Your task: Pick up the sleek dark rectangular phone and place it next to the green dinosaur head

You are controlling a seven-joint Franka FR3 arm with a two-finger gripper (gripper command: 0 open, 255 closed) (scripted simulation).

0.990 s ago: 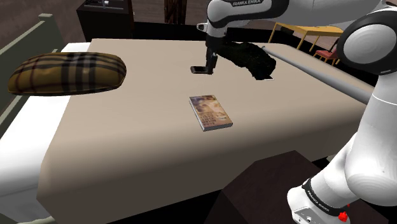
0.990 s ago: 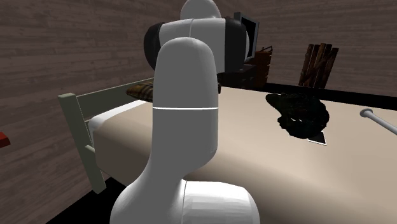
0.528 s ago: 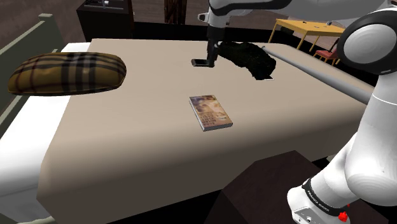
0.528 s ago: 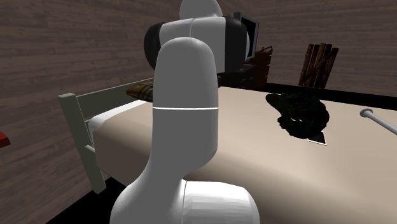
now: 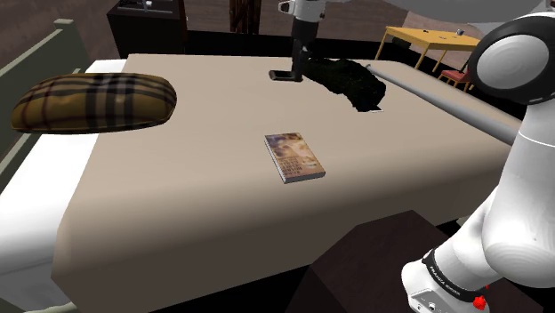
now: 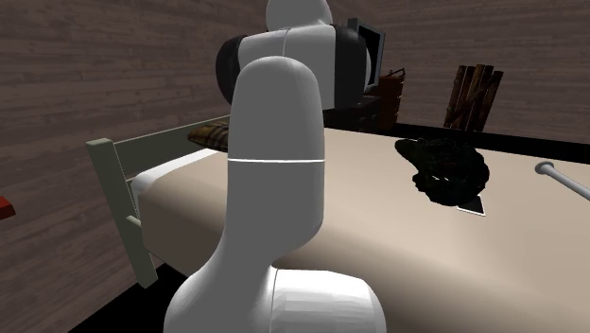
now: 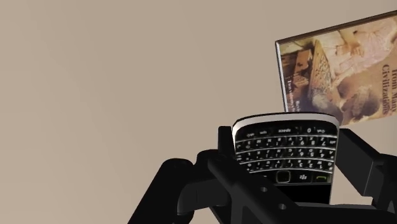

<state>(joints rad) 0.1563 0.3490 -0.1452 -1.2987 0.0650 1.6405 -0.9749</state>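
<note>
A black phone (image 7: 285, 160) with a keypad and a silver rim is clasped between the fingers of my gripper (image 7: 289, 144), which is shut on it. In the shoulder view the gripper (image 5: 296, 69) hangs from the arm and holds the phone (image 5: 283, 75) flat above the far part of the beige bed (image 5: 196, 187). Just to its right in that view lies the dinosaur head (image 5: 351, 81), drawn as a dark, almost black lump. The dinosaur head (image 6: 444, 169) also lies on the bed in the second exterior view, where the white arm (image 6: 279, 189) fills the foreground.
A picture book (image 5: 293, 156) lies mid-bed; the book (image 7: 340, 70) shows beyond the phone. A plaid pillow (image 5: 93, 100) sits at the shoulder view's left. A grey rod (image 5: 445, 96) runs along the bed's right side. A yellow table (image 5: 427, 39) stands behind.
The gripper has carried the phone upward and farther across the bed, toward the top of the shoulder view and beside the dinosaur head. Nothing else has moved.
</note>
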